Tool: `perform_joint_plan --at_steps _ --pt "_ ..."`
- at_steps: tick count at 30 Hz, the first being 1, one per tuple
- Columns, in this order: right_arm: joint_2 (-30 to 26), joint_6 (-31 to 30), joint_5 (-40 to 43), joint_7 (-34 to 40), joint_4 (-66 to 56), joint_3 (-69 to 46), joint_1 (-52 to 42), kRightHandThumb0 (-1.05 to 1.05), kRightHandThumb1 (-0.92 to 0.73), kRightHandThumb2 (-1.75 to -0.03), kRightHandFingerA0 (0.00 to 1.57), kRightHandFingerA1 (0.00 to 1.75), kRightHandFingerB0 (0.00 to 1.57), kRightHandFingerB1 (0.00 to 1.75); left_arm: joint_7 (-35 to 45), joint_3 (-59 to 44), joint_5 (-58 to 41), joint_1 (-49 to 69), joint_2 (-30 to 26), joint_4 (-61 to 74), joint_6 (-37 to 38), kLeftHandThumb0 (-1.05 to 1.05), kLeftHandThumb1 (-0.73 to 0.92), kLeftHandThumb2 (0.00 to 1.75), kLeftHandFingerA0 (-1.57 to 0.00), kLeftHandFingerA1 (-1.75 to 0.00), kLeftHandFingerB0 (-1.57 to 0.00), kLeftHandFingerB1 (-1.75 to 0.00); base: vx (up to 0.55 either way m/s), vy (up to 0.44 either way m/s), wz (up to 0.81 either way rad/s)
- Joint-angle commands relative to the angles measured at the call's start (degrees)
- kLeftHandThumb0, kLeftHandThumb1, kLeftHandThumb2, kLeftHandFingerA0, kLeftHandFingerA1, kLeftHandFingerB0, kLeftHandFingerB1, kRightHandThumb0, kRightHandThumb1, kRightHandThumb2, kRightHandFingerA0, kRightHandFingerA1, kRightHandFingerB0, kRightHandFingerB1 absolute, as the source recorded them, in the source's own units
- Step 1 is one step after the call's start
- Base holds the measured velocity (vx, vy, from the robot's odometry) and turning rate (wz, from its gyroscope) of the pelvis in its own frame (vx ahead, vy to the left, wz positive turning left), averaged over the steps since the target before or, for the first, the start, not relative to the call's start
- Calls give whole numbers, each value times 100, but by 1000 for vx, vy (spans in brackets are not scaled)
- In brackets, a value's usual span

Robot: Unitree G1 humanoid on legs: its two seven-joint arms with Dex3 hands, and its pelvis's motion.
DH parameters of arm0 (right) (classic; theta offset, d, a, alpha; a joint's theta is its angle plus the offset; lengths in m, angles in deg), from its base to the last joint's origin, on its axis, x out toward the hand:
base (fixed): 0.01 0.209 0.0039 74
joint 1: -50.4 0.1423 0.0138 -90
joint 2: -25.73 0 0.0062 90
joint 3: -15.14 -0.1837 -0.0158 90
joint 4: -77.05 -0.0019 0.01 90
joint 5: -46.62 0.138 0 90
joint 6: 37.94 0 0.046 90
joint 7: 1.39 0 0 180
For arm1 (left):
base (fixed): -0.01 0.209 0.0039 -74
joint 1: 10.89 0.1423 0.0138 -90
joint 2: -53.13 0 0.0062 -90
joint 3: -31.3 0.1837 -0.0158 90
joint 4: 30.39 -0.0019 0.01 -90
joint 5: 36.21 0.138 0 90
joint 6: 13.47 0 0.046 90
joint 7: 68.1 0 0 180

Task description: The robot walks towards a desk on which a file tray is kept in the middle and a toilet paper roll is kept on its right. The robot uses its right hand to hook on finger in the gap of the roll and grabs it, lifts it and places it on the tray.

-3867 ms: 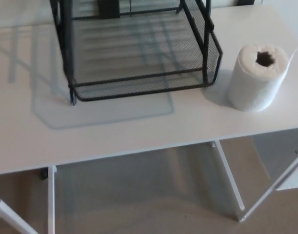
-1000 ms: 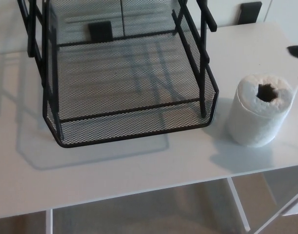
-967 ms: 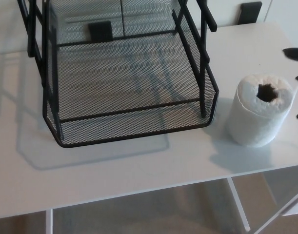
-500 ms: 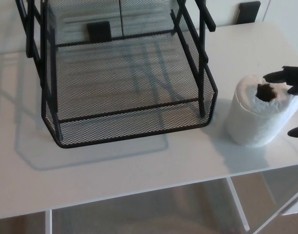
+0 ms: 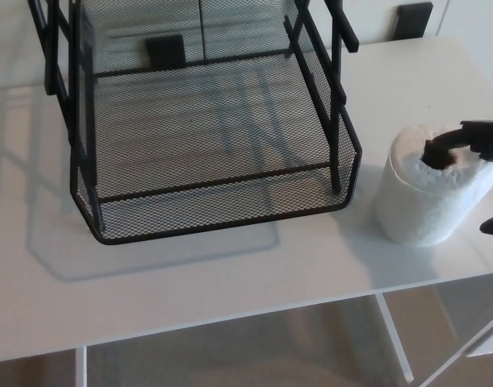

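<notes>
Since half a second ago my right hand point(image 5: 478, 139) has pushed further in from the right edge; one black finger now dips its tip into the hollow middle of the paper roll point(image 5: 430, 189), where before it only hovered over the rim. Roll has not shifted on the bench point(image 5: 230, 274).

Left to right: left hand not in view. Black wire-mesh tray point(image 5: 214, 185) sits mid-bench, its lower shelf empty, front lip facing me. Roll stands upright just beside the tray's right front corner, not touching it, near the bench's right edge. Right hand only partly in frame: one finger at the core, another fingertip showing lower at the picture edge, apart from the roll's side. Nothing gripped yet; fingers spread, hand open.

Risks, as I judge them: finger looks shallow in the core, so a lift now could slip out. Pushing sideways while hooking could tip the roll or nudge it off the right edge. The soft, ragged top may crush and loosen the hook.
</notes>
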Motion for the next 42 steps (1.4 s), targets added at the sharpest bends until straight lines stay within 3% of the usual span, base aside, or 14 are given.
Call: perform_joint_plan --at_steps 1,7,8,9,10,20,21,26,28,33,34,37,39,42 --pt "-105 93 -238 -162 -85 -52 -164 -66 -50 -83 25 51 8 39 -63 70 143 31 -113 -8 312 -69 92 79 -19 -50 -20 -44 0 0 0" --pt "-2 58 -410 -194 127 51 -137 -62 -50 -82 30 53 13 41 27 141 176 -41 -165 -161 362 -73 92 78 -14 -47 -17 -43 0 0 0" --pt "28 84 -448 -160 190 72 -130 -62 -50 -82 30 53 14 41 62 202 223 -71 -197 -242 456 -35 62 118 0 -52 0 -50 0 0 0" --pt "34 89 -455 -164 195 67 -129 -62 -50 -82 30 53 14 41 61 214 214 -79 -202 -264 470 -35 62 118 0 -52 0 -50 0 0 0" --pt "61 107 -519 -120 217 101 -138 -62 -50 -83 34 54 16 42 -16 79 70 -167 -136 -342 273 -72 92 75 -19 -49 -18 -42 0 0 0" --pt "225 260 -1134 33 311 505 -26 -60 -64 -60 51 47 31 31 -41 320 298 -100 -195 -229 434 -69 92 80 -16 -45 -18 -40 0 0 0" --pt "267 264 -1199 99 357 544 -6 -64 -52 -86 56 60 27 46 -70 339 301 -130 -183 -264 431 -71 92 79 -20 -50 -19 -44 0 0 0" --pt "586 414 -1523 556 607 736 100 -63 -51 -86 69 65 29 47 -100 380 332 -148 -181 -403 630 -72 92 78 -19 -49 -18 -42 0 0 0" --pt "649 425 -1675 682 576 792 85 -55 -61 -59 76 55 37 33 -142 287 224 -105 -100 -259 455 -72 92 75 -22 -50 -21 -43 0 0 0" --pt "765 308 -2190 969 517 996 102 -59 -47 -85 86 80 32 48 -133 347 277 -133 -80 -403 599 -71 92 77 -21 -50 -20 -43 0 0 0" --pt "837 259 -2394 1186 597 1076 97 -46 -58 -58 88 109 43 34 -140 364 290 -173 -79 -434 519 -71 92 77 -20 -49 -19 -43 0 0 0" --pt "867 468 -2767 1959 764 1156 1 -23 -60 -60 89 156 68 43 -156 406 330 -133 -92 -395 630 -69 92 79 -24 -53 -23 -47 0 0 0" --pt "890 589 -3050 2523 900 1242 -24 -34 -53 -59 86 166 98 55 -167 418 337 -141 -90 -403 629 -70 92 79 -24 -52 -22 -45 0 0 0" --pt "848 734 -3232 2953 1038 1309 -17 -36 -56 -59 83 169 96 62 -162 453 363 -117 -106 -296 529 -70 92 78 -24 -52 -22 -45 0 0 0"
